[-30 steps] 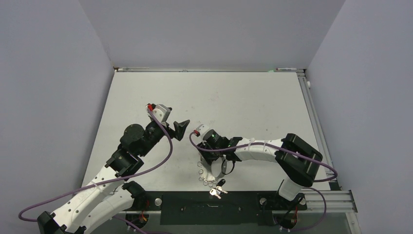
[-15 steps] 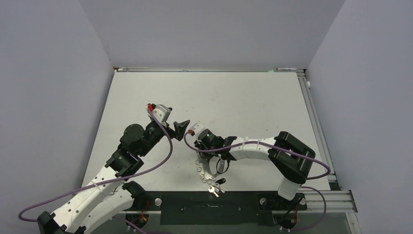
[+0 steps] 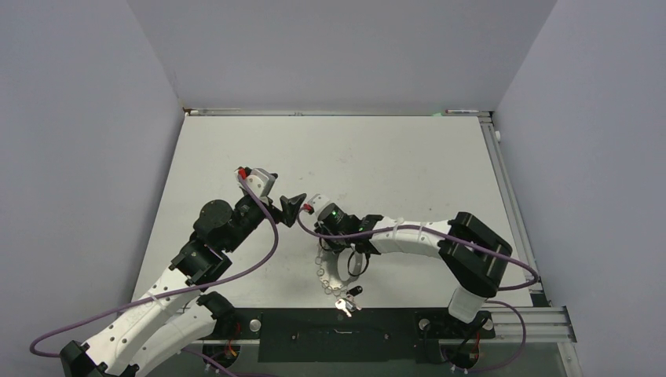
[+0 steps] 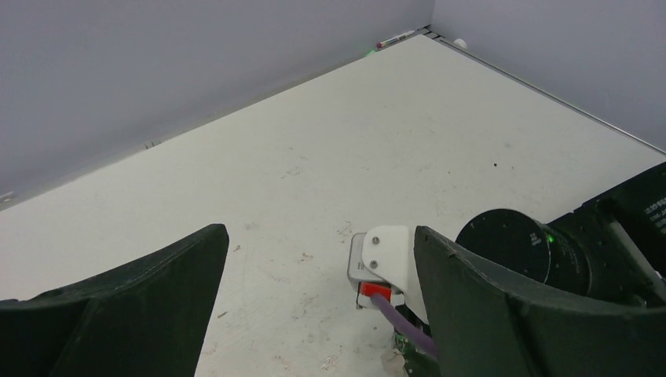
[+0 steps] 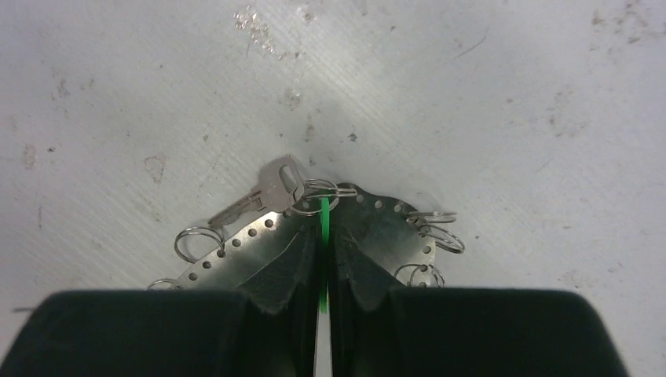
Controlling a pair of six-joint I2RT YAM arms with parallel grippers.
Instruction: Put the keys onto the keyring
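Right now my right gripper (image 5: 323, 228) is clenched tight and points down at the bench (image 5: 487, 102). A thin bright green strip is pinched between its fingers (image 5: 284, 269). It looks like the green key (image 5: 323, 259) seen edge-on, though I cannot make out its blade. Directly under the fingertips lies the keyring (image 5: 228, 253), a curved pale metal band with a row of punched holes and small wire rings (image 5: 194, 240) hung along it. One plain silver key (image 5: 259, 195) lies on the bench at the top of the band, its head at a small ring there. From above, a small bunch of silver keys (image 3: 347, 301) with one black head or fob lies at the band's near end, close to the bench edge. My left gripper (image 4: 320, 236) is released and spread wide, hovering above the bench just beside my right wrist (image 4: 510, 247) and holding nothing.
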